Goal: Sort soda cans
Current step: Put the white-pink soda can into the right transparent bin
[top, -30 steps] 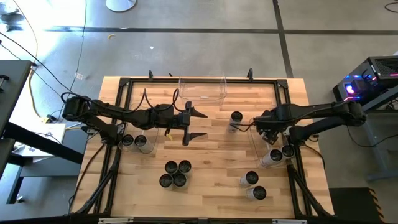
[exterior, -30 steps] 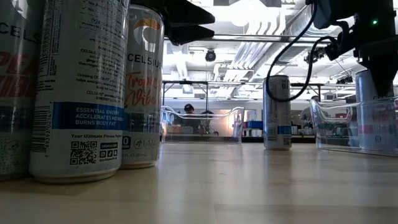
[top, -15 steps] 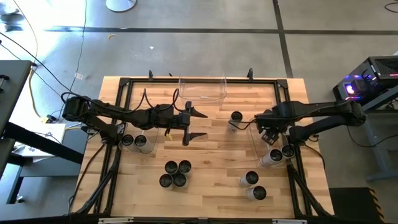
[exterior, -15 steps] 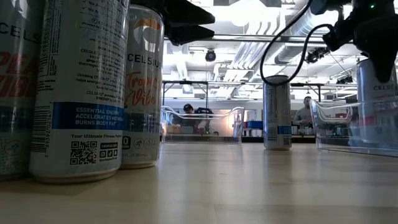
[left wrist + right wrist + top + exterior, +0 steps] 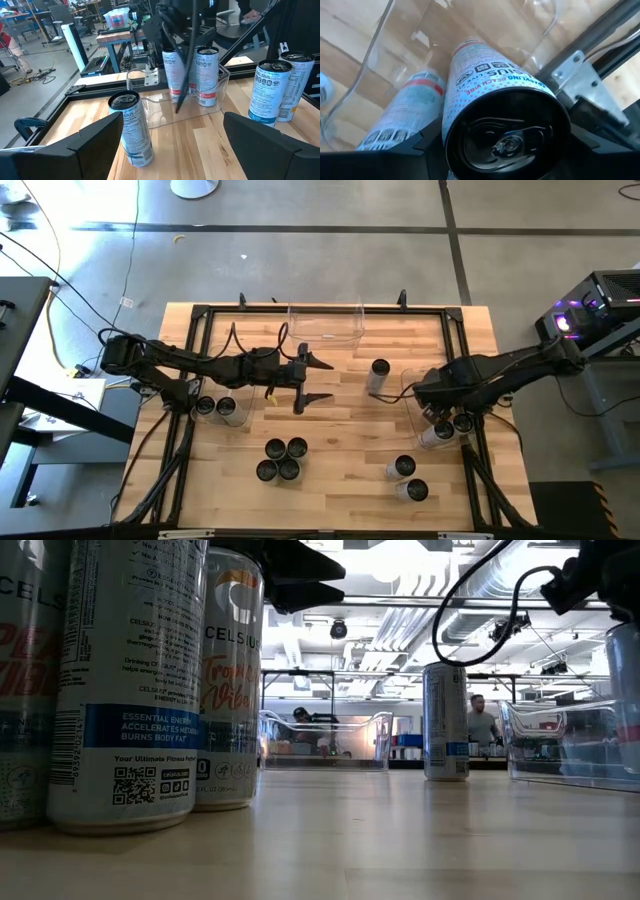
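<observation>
Several soda cans stand on the wooden table. One stands alone point(image 5: 378, 370) mid-table, ahead of my open left gripper point(image 5: 322, 380) point(image 5: 175, 145), which hovers level and touches nothing. My right gripper point(image 5: 437, 398) point(image 5: 505, 142) points down over the clear right bin point(image 5: 408, 408) and is shut on a soda can point(image 5: 495, 85) point(image 5: 626, 690). Two more cans point(image 5: 437, 435) point(image 5: 462, 422) stand in that bin. The held can is hidden under the gripper in the high view. My right gripper pinches the can between its two fingers, on opposite sides of the wall just below the dark top point(image 5: 446, 131). The fingers come from above, pointing down. The can hangs nearly upright over the bin; whether its bottom is clear of the bin floor I cannot tell.
A cluster of cans point(image 5: 281, 460) stands near the front centre, two cans point(image 5: 403, 468) point(image 5: 413, 490) at the front right, two point(image 5: 205, 406) point(image 5: 230, 410) at the left. A second clear bin point(image 5: 325, 323) sits at the far edge. A dark frame rail point(image 5: 470, 470) borders the right bin.
My right gripper has swung a little toward the table's near-right and risen slightly, its wrist turning. The can between its fingers has gone along with it above the right bin.
</observation>
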{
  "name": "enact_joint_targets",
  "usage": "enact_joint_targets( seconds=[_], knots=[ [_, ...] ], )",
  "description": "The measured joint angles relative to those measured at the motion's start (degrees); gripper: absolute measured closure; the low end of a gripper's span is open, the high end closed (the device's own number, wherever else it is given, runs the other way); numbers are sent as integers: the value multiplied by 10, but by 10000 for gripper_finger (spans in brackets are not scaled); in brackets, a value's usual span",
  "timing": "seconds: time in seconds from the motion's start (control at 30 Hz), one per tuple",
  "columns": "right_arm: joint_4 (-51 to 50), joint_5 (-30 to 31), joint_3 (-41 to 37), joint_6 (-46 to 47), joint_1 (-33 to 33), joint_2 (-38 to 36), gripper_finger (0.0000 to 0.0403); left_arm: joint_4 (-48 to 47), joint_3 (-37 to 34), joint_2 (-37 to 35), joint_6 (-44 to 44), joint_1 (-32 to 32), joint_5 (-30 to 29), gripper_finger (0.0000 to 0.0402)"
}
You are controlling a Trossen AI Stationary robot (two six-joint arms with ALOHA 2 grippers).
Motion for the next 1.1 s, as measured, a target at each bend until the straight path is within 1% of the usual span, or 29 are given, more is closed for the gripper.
enact_joint_targets(
  seconds=[0.17, 0.27, 0.37, 0.53, 0.6, 0.73, 0.8, 0.97, 1.1],
  knots=[
    [0, 1, 0, 63, 30, 0, 159, 0, 0, 0, 0, 0, 0, 61],
    [0, -6, 0, 85, 39, 0, 159, 0, 0, 0, 0, 0, 0, 61],
    [1, -8, -5, 100, 41, 0, 159, 0, 0, 0, 0, 0, 0, 61],
    [-1, -32, -42, 99, 41, 0, 159, 0, 0, 0, 0, 0, 0, 61],
    [-1, -37, -48, 96, 41, -1, 149, 0, 0, 0, 0, 0, 0, 61],
    [-2, -39, -50, 89, 41, -2, 111, 0, 0, 0, 0, 0, 0, 61],
    [-2, -41, -50, 83, 40, -2, 99, 1, 0, 0, 0, 0, 0, 61],
    [-2, -49, -35, 86, 41, -5, 93, 1, 0, 0, -1, 0, 0, 61],
    [0, -29, 0, 87, 41, -5, 91, 1, 0, 0, -6, 0, 0, 61]
  ],
)
